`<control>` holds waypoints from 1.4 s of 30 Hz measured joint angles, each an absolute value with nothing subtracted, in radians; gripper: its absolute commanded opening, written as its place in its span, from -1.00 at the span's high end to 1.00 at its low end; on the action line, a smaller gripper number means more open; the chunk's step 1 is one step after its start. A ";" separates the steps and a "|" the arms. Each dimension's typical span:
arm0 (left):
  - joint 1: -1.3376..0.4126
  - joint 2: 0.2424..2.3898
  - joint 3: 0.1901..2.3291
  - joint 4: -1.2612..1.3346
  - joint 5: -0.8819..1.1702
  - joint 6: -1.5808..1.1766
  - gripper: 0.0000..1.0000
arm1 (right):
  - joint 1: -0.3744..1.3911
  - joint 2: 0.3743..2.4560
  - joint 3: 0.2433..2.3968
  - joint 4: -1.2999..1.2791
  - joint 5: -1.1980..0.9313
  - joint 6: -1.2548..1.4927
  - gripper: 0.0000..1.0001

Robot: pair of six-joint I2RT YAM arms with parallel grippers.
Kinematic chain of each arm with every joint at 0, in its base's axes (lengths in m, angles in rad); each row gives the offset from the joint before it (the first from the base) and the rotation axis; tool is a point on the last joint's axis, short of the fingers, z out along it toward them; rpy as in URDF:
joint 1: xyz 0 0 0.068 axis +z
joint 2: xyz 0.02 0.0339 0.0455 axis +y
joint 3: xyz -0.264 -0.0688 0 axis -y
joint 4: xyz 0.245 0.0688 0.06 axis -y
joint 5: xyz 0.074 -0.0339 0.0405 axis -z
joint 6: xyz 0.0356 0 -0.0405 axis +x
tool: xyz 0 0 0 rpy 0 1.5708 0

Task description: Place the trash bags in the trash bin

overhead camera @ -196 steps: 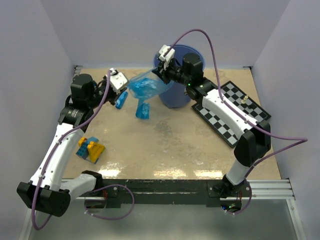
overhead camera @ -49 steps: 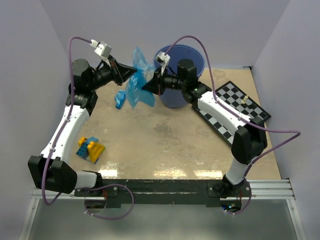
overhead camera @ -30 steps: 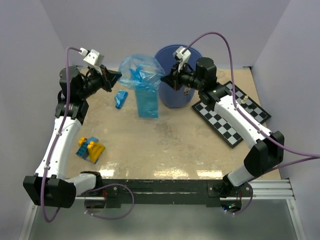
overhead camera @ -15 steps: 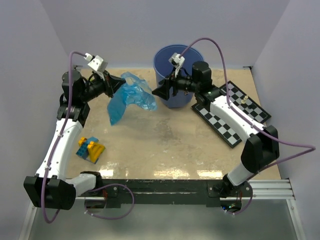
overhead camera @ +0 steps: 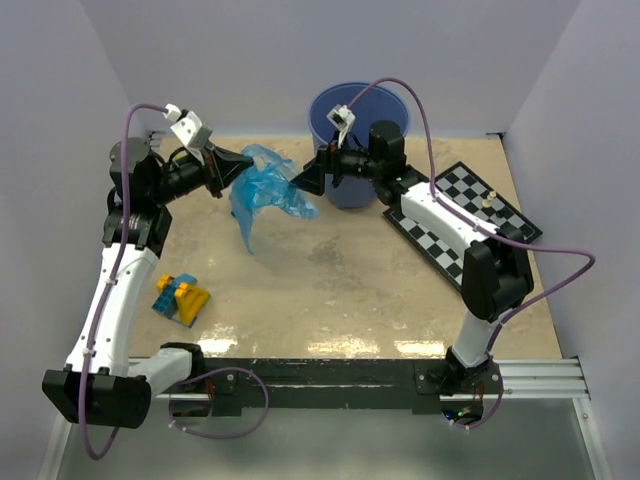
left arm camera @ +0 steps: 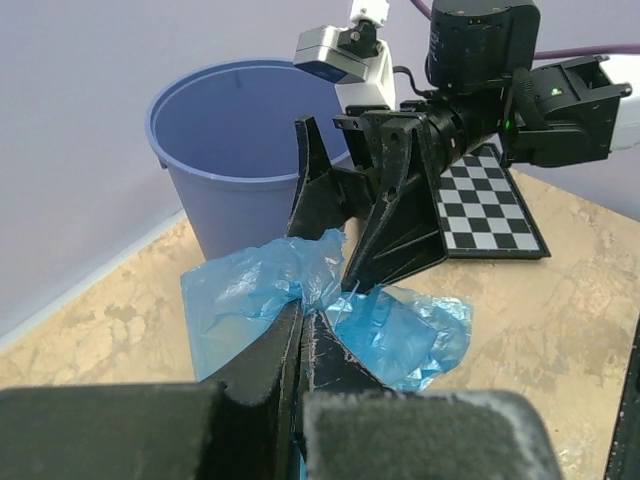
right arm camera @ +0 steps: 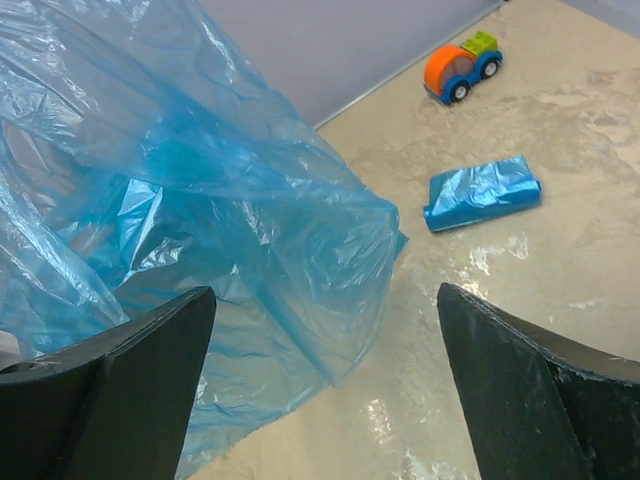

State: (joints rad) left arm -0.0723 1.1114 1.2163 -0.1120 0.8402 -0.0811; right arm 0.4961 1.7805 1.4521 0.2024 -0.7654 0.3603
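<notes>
A crinkly blue trash bag [overhead camera: 262, 195] hangs above the table left of the trash bin [overhead camera: 345, 105], a round blue bucket at the back. My left gripper [overhead camera: 243, 160] is shut on the bag's upper edge; in the left wrist view the film [left arm camera: 400, 330] bunches out from the closed jaws [left arm camera: 301, 312]. My right gripper [overhead camera: 301, 181] is open beside the bag's right side, in front of the bin [left arm camera: 235, 150]. In the right wrist view the bag [right arm camera: 200, 220] fills the left half between the spread fingers [right arm camera: 120, 400]. A second, folded trash bag [right arm camera: 482, 192] lies on the table.
A chessboard [overhead camera: 470, 215] lies right of the bin, under the right arm. Yellow and blue toy blocks [overhead camera: 180, 298] sit near the left arm. An orange toy car [right arm camera: 460, 65] stands by the left wall. Walls close in the back and both sides.
The bag was stretched between both grippers; the right gripper opened and let go. The bag now hangs from the left gripper alone. The right gripper moved down, still close to the bag.
</notes>
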 measured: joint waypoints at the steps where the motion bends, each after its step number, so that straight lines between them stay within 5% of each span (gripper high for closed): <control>1: -0.072 1.109 1.222 -0.118 0.841 -0.074 1.00 | 0.496 1.783 1.454 0.218 -0.782 0.373 -0.86; 5: -0.072 1.095 1.234 -0.127 0.834 -0.054 1.00 | 0.496 1.808 1.462 0.302 -0.864 0.426 -0.37; 10: -0.072 1.082 1.234 -0.137 0.799 -0.021 1.00 | 0.496 1.865 1.475 0.415 -0.979 0.513 -0.04; 13: -0.072 1.073 1.233 -0.140 0.765 0.002 1.00 | 0.496 1.881 1.475 0.458 -1.035 0.551 0.91; 14: -0.072 1.068 1.233 -0.140 0.755 0.008 1.00 | 0.496 1.882 1.475 0.474 -1.053 0.564 1.00; 20: -0.072 1.040 1.232 -0.151 0.717 0.049 1.00 | 0.496 1.882 1.476 0.517 -1.084 0.585 1.00; 34: -0.072 0.944 1.150 -0.346 0.473 0.311 1.00 | 0.496 1.636 1.495 0.120 -0.456 0.026 1.00; 42: -0.073 0.937 1.143 -0.351 0.395 0.337 1.00 | 0.501 1.555 1.426 0.059 -0.285 -0.245 1.00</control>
